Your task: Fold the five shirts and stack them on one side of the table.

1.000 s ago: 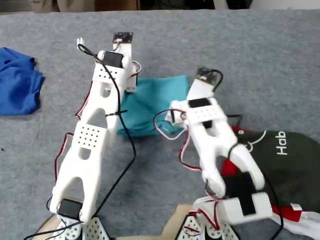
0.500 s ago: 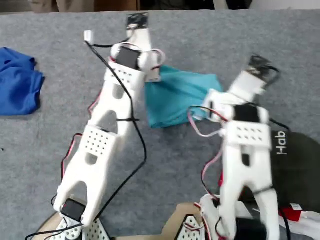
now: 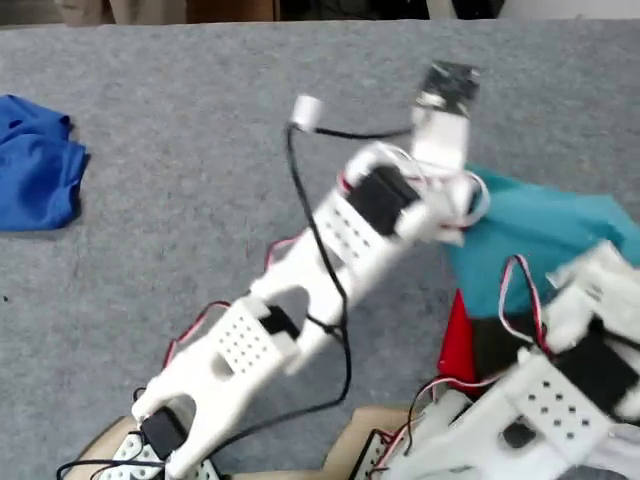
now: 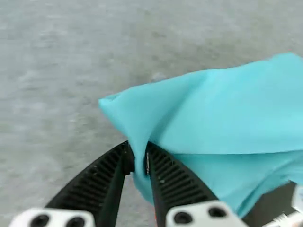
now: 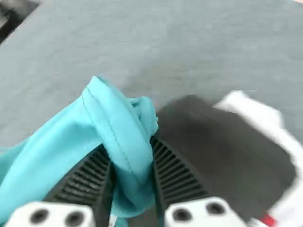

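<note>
1. Teal shirt (image 3: 540, 235) stretches near the bench's (image 3: 200, 120) right edge, beside a dark shirt (image 5: 213, 132).
2. Left jaws pinch one corner of it; right jaws clamp a bunched fold.

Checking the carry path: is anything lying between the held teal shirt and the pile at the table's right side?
Nothing visible does. The teal shirt, clamped by the left gripper and the right gripper, hangs right by the red shirt and black shirt; the blue shirt lies far off.
</note>
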Robot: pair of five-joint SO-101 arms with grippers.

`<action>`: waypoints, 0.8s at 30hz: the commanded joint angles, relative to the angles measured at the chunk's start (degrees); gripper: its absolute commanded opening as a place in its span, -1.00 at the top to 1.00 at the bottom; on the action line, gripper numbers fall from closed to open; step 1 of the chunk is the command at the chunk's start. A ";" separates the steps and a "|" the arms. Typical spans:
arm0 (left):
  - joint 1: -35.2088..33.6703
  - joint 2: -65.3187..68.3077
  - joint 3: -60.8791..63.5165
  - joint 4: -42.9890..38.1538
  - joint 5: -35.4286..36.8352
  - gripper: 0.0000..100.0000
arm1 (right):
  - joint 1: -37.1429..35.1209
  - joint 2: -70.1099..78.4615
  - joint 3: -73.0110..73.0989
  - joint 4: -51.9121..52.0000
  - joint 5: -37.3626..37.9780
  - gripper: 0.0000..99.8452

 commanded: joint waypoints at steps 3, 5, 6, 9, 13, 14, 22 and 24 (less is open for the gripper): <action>5.98 -3.56 0.70 -4.92 0.26 0.96 | 11.38 -5.85 6.73 -2.99 5.89 0.96; 7.82 -3.56 3.69 -7.21 0.26 0.96 | 14.29 -7.69 9.98 -6.15 7.12 0.96; 8.53 -3.56 5.01 -8.18 0.26 0.96 | 15.69 -8.75 11.47 -7.91 7.65 0.96; 9.93 -3.65 8.18 -10.46 0.26 0.96 | 19.21 -12.00 15.16 -12.22 9.41 0.96; 10.20 -3.65 9.32 -11.52 0.26 0.96 | 21.32 -16.31 19.38 -15.12 11.69 0.95; 10.11 -3.65 9.41 -11.16 0.18 0.96 | 21.32 -17.36 20.35 -15.38 12.13 0.95; 8.70 -3.65 9.41 -8.53 3.43 0.58 | 20.88 -25.27 26.07 -15.03 13.10 0.61; 8.26 -3.65 9.14 -8.53 3.52 0.58 | 20.88 -27.30 27.56 -15.12 12.92 0.36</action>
